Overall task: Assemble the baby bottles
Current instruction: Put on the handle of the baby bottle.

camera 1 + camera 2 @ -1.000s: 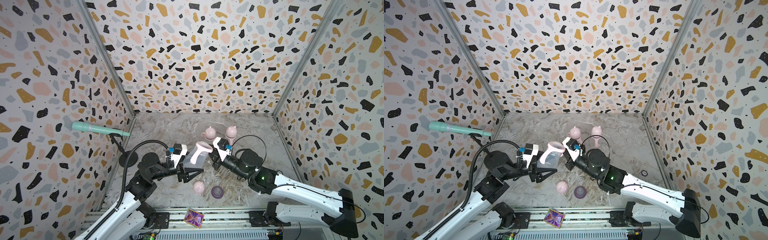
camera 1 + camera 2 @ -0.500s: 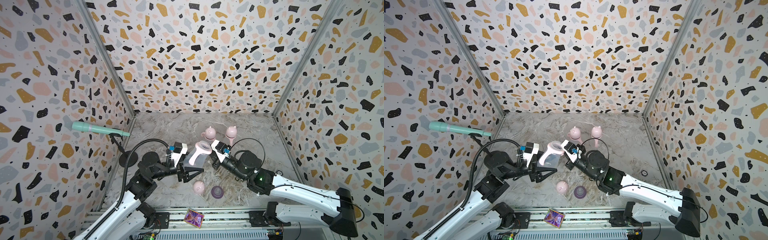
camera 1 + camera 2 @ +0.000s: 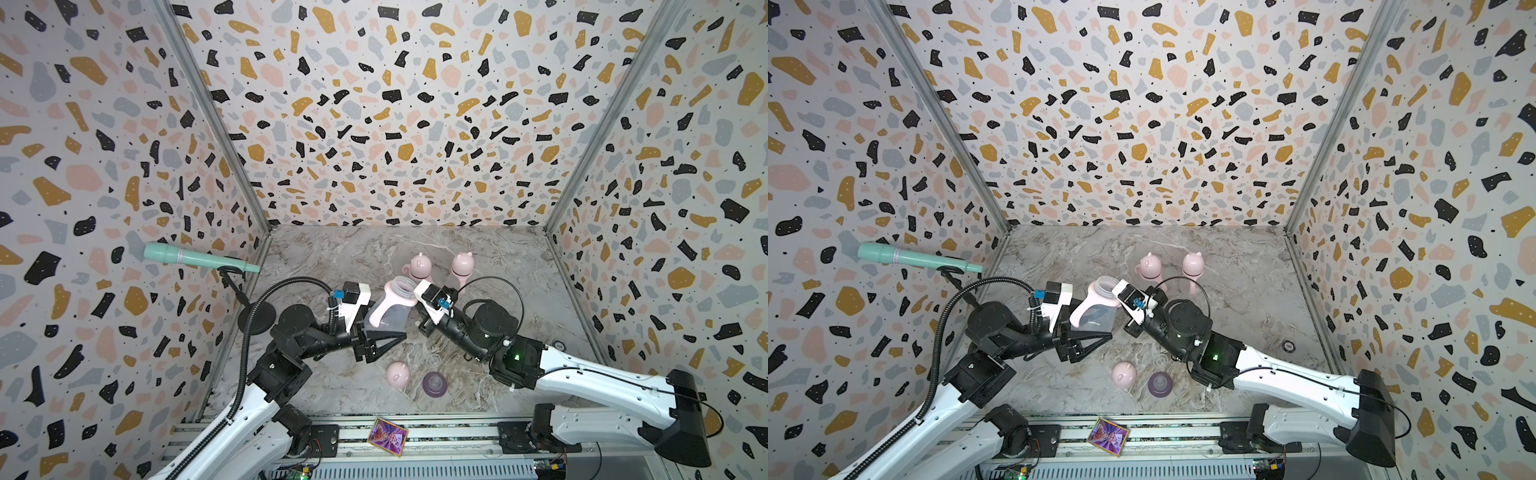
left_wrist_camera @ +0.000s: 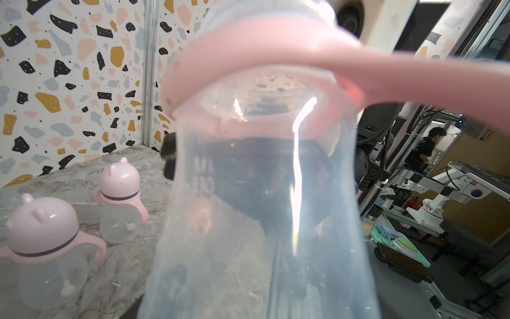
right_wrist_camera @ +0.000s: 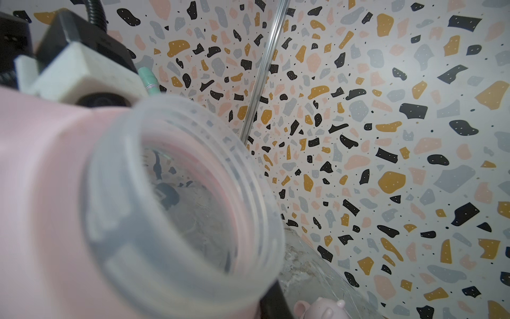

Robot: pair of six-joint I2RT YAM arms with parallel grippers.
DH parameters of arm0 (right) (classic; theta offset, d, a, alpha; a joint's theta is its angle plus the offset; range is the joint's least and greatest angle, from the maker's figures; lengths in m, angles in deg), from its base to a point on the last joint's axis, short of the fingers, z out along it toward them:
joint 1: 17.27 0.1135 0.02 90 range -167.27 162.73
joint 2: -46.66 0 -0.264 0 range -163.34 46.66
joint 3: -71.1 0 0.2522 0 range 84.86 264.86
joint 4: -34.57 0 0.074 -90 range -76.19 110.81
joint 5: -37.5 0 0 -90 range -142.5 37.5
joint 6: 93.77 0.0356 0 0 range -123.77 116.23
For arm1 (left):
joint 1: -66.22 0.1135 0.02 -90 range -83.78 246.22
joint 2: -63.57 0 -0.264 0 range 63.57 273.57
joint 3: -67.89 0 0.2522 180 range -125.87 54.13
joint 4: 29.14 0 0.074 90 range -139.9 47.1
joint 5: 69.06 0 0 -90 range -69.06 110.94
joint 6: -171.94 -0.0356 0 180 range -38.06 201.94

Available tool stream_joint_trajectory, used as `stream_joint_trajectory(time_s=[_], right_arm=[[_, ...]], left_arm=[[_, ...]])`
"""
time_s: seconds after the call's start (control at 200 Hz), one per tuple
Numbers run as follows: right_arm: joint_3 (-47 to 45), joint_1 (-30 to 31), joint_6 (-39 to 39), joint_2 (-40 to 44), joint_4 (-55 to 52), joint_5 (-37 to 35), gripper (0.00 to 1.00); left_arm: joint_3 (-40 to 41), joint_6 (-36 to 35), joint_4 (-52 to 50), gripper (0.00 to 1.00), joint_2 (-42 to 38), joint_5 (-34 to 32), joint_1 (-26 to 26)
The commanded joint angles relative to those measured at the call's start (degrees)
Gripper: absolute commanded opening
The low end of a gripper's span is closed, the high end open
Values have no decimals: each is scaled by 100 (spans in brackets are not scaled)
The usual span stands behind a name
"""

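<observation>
My left gripper's (image 3: 380, 330) jaws were spread wide around the lower body of the open bottle (image 3: 395, 318). They clamped it on both sides and held it clear of the marble table (image 3: 332, 257), tilted, with its threaded mouth tipped toward the right gripper (image 3: 420, 308). That gripper's jaws were pressed together right at the bottle's pink collar (image 3: 388, 295). Its wrist camera mount covered the tips, so I could not tell whether they nipped the collar or only touched it. The collar sat around the bottle's neck, and the mouth above it stood open. Beyond the open bottle, toward the back wall, a capped bottle (image 3: 419, 266) and a second capped bottle (image 3: 462, 266) stood upright side by side, apart from it. On the near side of the open bottle, a loose pink dome cap (image 3: 397, 374) and a purple teat ring (image 3: 432, 383) lay on the table just beside each other. Well off to the open bottle's left, a mint-green microphone (image 3: 199, 259) jutted out from a black stand.
</observation>
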Motion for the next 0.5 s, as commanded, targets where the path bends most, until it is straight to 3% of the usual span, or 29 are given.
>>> stream_joint_trajectory(time_s=[0.0, 0.18, 0.35, 0.496], right_arm=[[-40, 230, -107, -47, -969, 484, 18], [91, 236, 157, 98, -1397, 425, 37], [132, 217, 523, 329, -1837, 406, 63], [1, 45, 1236, 638, -2414, 727, 71]], left_arm=[[-395, -127, 815, 30, -30, -991, 36], [-298, -319, 824, 29, -20, -1360, 36], [-229, -632, 561, 29, -115, -1817, 36], [-204, -1032, -31, 29, -280, -2343, 36]])
